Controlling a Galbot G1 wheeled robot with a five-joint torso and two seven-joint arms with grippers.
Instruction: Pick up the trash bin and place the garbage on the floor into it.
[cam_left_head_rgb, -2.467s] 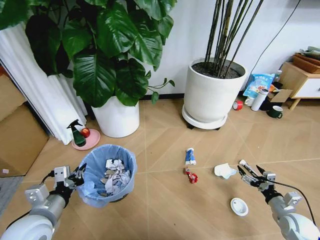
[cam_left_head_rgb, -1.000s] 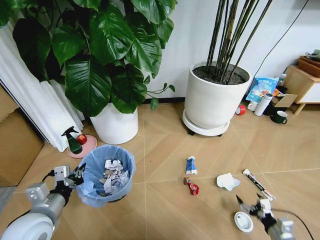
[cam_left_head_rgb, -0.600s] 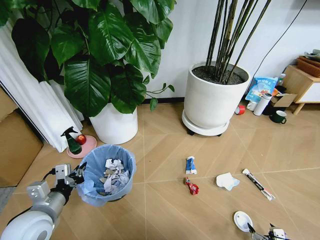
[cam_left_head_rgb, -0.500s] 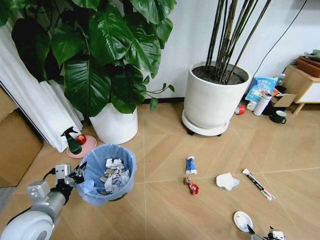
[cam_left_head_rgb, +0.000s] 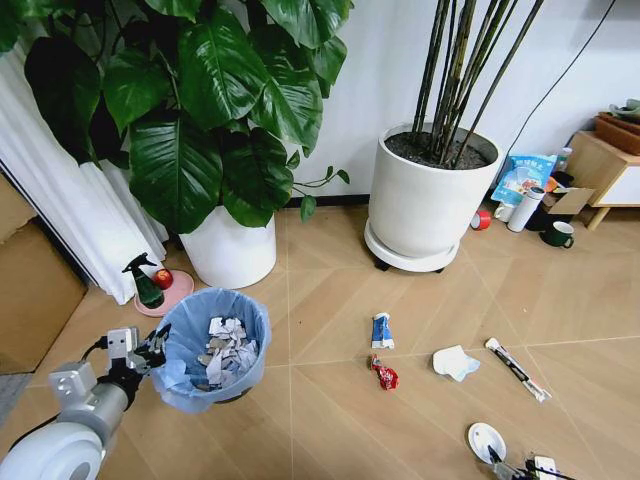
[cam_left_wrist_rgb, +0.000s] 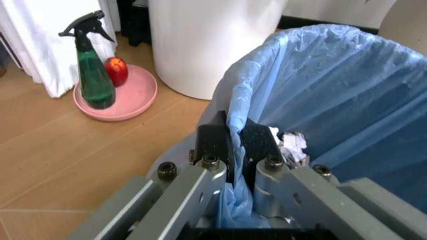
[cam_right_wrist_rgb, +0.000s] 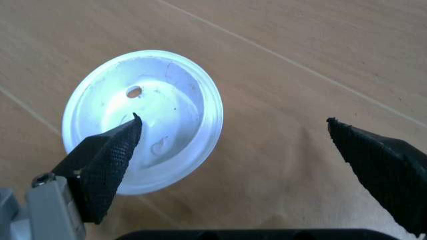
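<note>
While the left end effector (cam_left_wrist_rgb: 235, 150) pinches the trash bin (cam_left_head_rgb: 214, 349) rim, the right end effector (cam_right_wrist_rgb: 233, 155), spread, straddles the white disc (cam_right_wrist_rgb: 143, 120) edge; closing off-centre could skid the flat disc across the floor.

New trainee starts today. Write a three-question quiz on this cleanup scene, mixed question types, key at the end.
1. True or false: the left gripper is shut on the rim of the bin.
2. Multiple choice: the open right gripper hangs over which piece of garbage? A) red wrapper B) white disc C) tissue
3. Fill in: the spray bottle stands on a ____ dish.

Key: 1 true; 2 B; 3 pink.
</note>
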